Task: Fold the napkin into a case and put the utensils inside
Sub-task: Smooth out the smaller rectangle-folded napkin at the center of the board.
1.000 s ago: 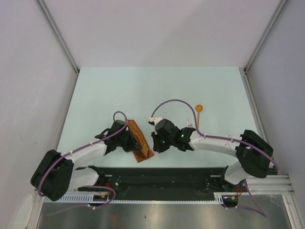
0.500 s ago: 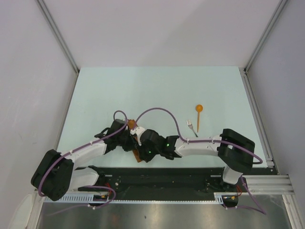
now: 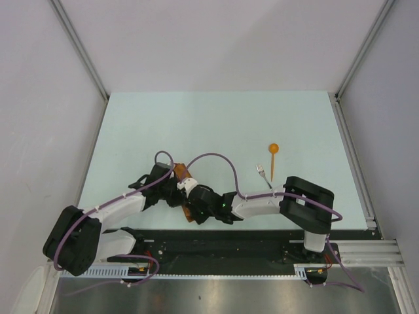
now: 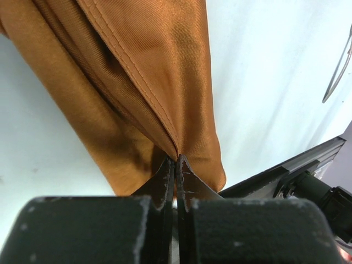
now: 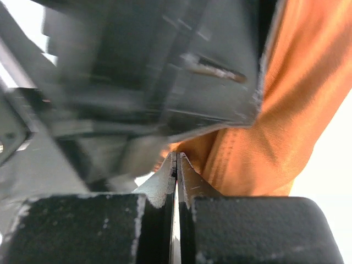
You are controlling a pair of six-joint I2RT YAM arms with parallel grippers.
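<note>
The rust-orange napkin (image 3: 182,172) lies folded into a long narrow strip near the front edge, mostly hidden under both grippers. My left gripper (image 3: 177,194) is shut on a fold of the napkin (image 4: 159,71), and the cloth gathers to its tips (image 4: 176,158). My right gripper (image 3: 191,201) is shut, its tips (image 5: 176,155) against the napkin (image 5: 286,121) just under the left gripper's body. The fork (image 3: 264,175) and the orange spoon (image 3: 273,154) lie side by side on the table to the right, apart from both grippers.
The pale green table (image 3: 216,124) ends in grey walls at the back and sides. A black rail (image 3: 216,241) with the arm bases runs along the near edge, close to the napkin's near end. The right arm's purple cable (image 3: 213,157) arcs over the table.
The right arm has swung left from the table's middle to the napkin, ending beside the left gripper. The left gripper has stayed shut on the cloth, almost still.
</note>
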